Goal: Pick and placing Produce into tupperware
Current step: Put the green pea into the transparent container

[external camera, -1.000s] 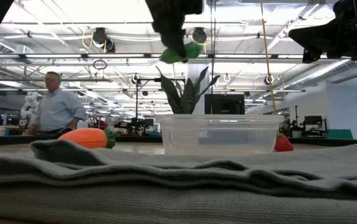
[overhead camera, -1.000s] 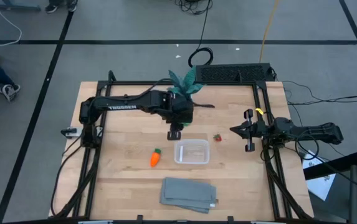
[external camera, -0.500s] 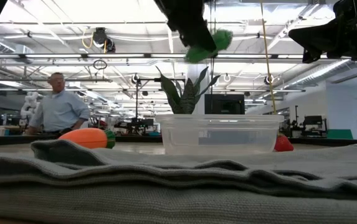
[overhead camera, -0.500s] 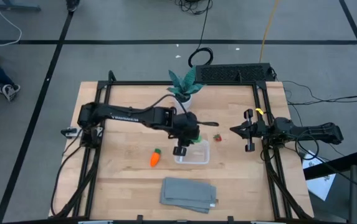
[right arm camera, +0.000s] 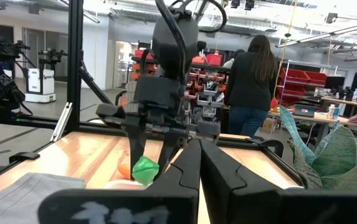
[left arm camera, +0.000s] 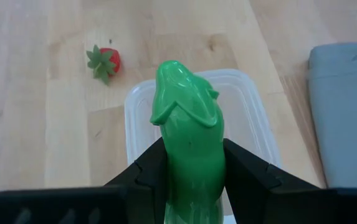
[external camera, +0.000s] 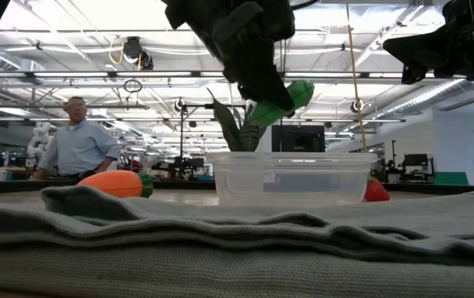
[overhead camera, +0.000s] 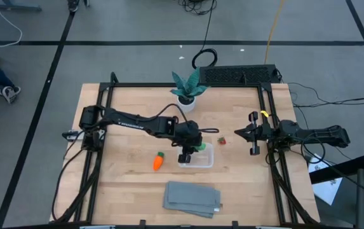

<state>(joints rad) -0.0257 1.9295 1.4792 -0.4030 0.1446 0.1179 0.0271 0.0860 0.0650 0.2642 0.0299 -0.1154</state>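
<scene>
My left gripper (overhead camera: pixel 186 154) is shut on the green pod (left arm camera: pixel 187 140) and hangs over the clear tupperware (overhead camera: pixel 196 156) near the table's middle; the pod also shows above the container in the low view (external camera: pixel 282 101). The orange carrot (overhead camera: pixel 157 161) lies on the table left of the container. The red berry (overhead camera: pixel 221 140) lies to its far right. My right gripper (overhead camera: pixel 253 134) waits at the right side of the table, shut and empty. My left gripper pinches the green pod's lower half (left arm camera: pixel 190 174) between its two fingers, one on each side. The fingers slant down from above. The pod sticks out past the fingertips, tilted, its free end (external camera: pixel 299 89) clear above the tupperware.
A teal-leaved plant in a white pot (overhead camera: pixel 187 89) stands at the far edge. A flat grey folded cloth (overhead camera: pixel 193 198) lies near the front edge. A person (external camera: pixel 75 145) stands in the room behind the table.
My left gripper has carried the green pod from near the plant toward the table's near edge and down, until it hangs over the tupperware. The pod has stayed in the hold and now sits lower and more tilted.
</scene>
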